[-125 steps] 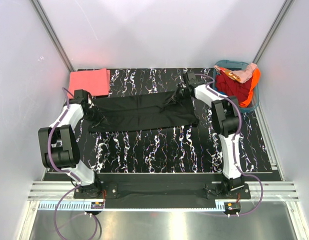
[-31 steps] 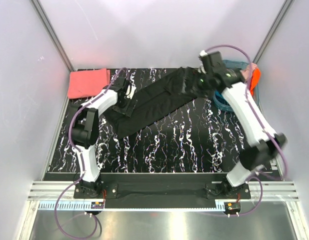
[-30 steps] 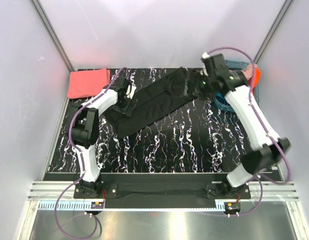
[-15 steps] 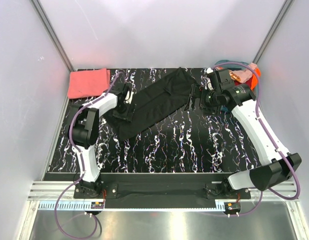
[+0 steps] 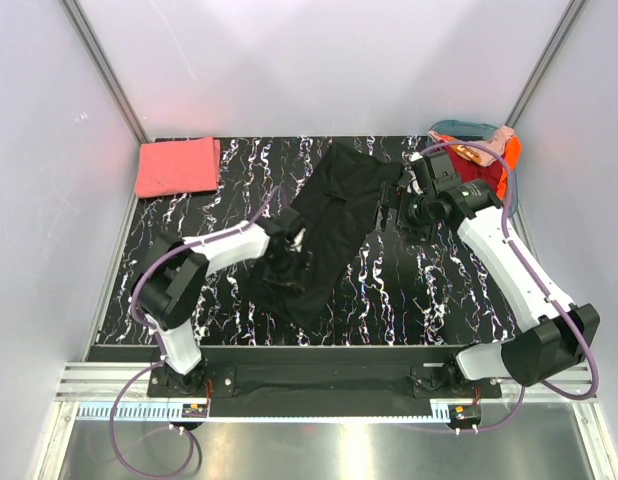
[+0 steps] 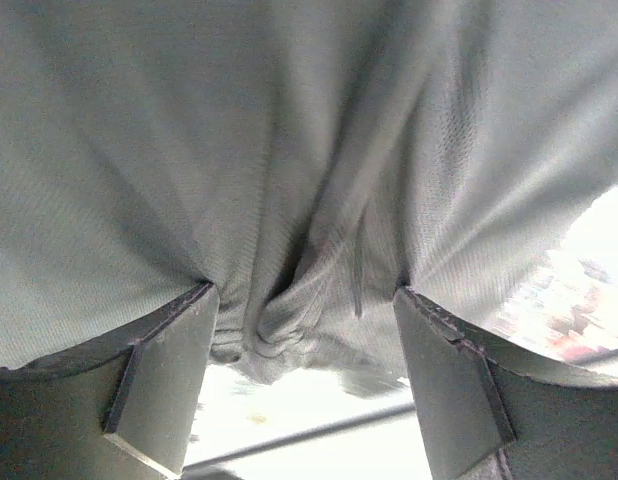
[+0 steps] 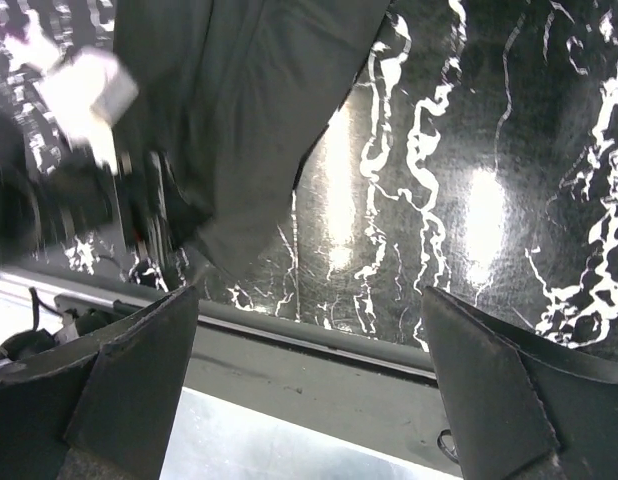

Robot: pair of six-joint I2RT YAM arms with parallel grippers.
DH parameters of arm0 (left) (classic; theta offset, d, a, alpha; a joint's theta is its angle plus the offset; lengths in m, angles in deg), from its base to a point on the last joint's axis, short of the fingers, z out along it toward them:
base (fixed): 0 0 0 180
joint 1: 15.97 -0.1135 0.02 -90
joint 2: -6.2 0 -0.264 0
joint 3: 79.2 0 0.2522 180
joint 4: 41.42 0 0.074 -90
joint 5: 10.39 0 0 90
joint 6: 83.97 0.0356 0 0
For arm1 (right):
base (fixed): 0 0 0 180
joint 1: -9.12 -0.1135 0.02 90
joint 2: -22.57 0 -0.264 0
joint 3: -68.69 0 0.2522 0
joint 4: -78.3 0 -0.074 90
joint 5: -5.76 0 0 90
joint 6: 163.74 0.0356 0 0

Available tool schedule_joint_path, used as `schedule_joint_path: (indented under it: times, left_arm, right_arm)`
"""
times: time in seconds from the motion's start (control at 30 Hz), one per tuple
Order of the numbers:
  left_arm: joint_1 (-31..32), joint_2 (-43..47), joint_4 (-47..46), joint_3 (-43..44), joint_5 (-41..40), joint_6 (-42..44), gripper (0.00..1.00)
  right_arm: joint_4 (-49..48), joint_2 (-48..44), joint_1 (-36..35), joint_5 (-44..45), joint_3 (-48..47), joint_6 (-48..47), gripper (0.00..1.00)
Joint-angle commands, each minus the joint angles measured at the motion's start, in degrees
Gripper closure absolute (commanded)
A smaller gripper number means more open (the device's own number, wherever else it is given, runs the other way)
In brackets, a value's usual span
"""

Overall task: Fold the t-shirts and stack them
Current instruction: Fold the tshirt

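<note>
Black t-shirt (image 5: 334, 215), table (image 5: 389, 300): bunched cloth is being pinched by left pincer (image 6: 304, 330); right pincer (image 7: 309, 380) is being held wide, empty.

A: From where does the top external view look?
B: From above and behind the arm bases, down over the whole marbled table (image 5: 409, 300).

A: And the wrist views?
B: The left sits pressed close against the black t-shirt (image 6: 289, 150); the right looks from farther off. All three share that shirt.
</note>
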Motion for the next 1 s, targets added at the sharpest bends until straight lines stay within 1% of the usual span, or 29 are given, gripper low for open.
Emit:
schedule_joint_path:
  times: [0.0,0.03,0.1,0.13,0.17,0.2,0.23,0.27,0.3,0.37,0.4,0.43,0.47,0.5,0.53,0.57,0.6,0.67,0.7,0.73,0.77,0.8,0.83,0.87,0.97]
  left_arm:
    - [2.85,3.59,-4.39,-0.51,9.42,-13.46,0.23]
    - [3.03,4.56,-5.26,-0.24,10.73,-15.65,0.23]
    - [3.21,8.86,-6.94,0.64,10.92,-17.33,0.23]
    - [3.21,10.61,-7.90,0.73,11.10,-18.04,0.23]
    - [3.12,14.29,-8.52,1.77,10.58,-17.96,0.23]
    - [3.04,15.89,-8.44,2.48,9.18,-17.61,0.23]
    - [2.77,17.47,-8.70,3.36,9.25,-16.12,0.22]
    - [2.34,18.79,-8.79,4.06,9.51,-15.07,0.22]
    - [2.07,21.50,-8.44,5.63,8.91,-14.10,0.21]
    - [0.24,23.72,-7.56,6.70,8.90,-11.64,0.21]
    - [-0.56,25.73,-7.12,7.14,8.90,-9.54,0.20]
    - [-1.35,26.27,-5.20,7.49,9.16,-8.39,0.19]
    - [-3.45,26.45,-3.53,7.76,9.34,-7.51,0.19]
    - [-4.51,26.36,-1.86,7.76,10.99,-6.63,0.18]
    - [-5.57,25.75,1.37,7.59,12.58,-4.79,0.19]
    - [-6.88,26.01,2.54,7.06,12.85,-3.99,0.20]
    - [-7.24,26.62,2.98,6.19,11.29,-3.28,0.20]
    - [-8.47,30.05,1.15,1.97,9.79,-0.91,0.20]
    - [-9.26,31.01,0.71,0.65,9.34,0.23,0.20]
    - [-10.14,31.89,0.53,-0.84,9.34,0.67,0.20]
    - [-12.24,32.16,0.70,-1.38,9.43,1.11,0.20]
    - [-13.04,32.25,0.88,-1.82,9.43,1.64,0.20]
    - [-13.92,32.43,0.97,-2.26,9.43,1.82,0.20]
    - [-14.88,33.04,0.53,-3.30,9.52,1.91,0.20]
    - [-15.77,34.44,-1.75,-5.07,9.95,1.21,0.20]
  right_arm:
    - [-2.47,1.93,0.14,3.38,0.27,2.79,0.00]
    - [-2.21,5.07,0.05,5.65,-1.04,3.14,0.00]
    - [-1.94,8.69,0.05,8.21,-3.33,3.58,0.00]
    - [-2.20,12.45,0.14,9.53,-5.95,3.85,0.00]
    - [-2.82,14.49,0.23,11.37,-7.63,3.94,0.00]
    - [-3.26,16.51,0.14,12.25,-9.56,4.46,0.01]
    - [-3.70,20.62,0.23,13.57,-13.67,4.90,0.00]
    - [-4.40,22.84,0.23,14.02,-16.23,5.08,0.00]
    - [-4.32,27.73,0.14,15.33,-21.91,5.95,0.00]
    - [-4.15,33.29,0.23,16.47,-28.35,6.57,0.00]
    - [-3.36,39.58,0.23,18.57,-36.22,7.09,0.00]
    - [-1.00,43.13,0.14,19.37,-40.65,7.54,0.00]
    - [0.59,46.64,0.31,19.82,-45.48,7.71,0.00]
    - [2.26,53.64,0.23,20.34,-55.45,8.15,0.01]
    - [4.71,56.93,0.23,20.61,-60.16,8.33,0.00]
    - [5.34,59.83,0.23,20.79,-64.21,8.50,0.00]
    - [5.44,64.56,0.14,19.92,-69.64,9.64,0.00]
    - [2.47,67.32,0.14,19.56,-71.71,11.13,0.00]
    - [0.36,68.12,0.05,19.73,-69.89,11.67,0.00]
    - [-3.75,68.04,-0.21,20.34,-68.22,12.02,0.00]
    - [-5.70,67.86,-0.39,21.39,-66.38,12.28,0.00]
    - [-7.46,67.69,-0.56,22.97,-63.57,12.20,0.00]
    - [-10.00,67.86,-1.17,23.86,-62.94,11.85,0.00]
    - [-10.20,68.47,-1.53,25.34,-63.10,11.15,0.00]
    - [-8.28,72.33,-2.84,30.18,-68.54,9.04,0.02]
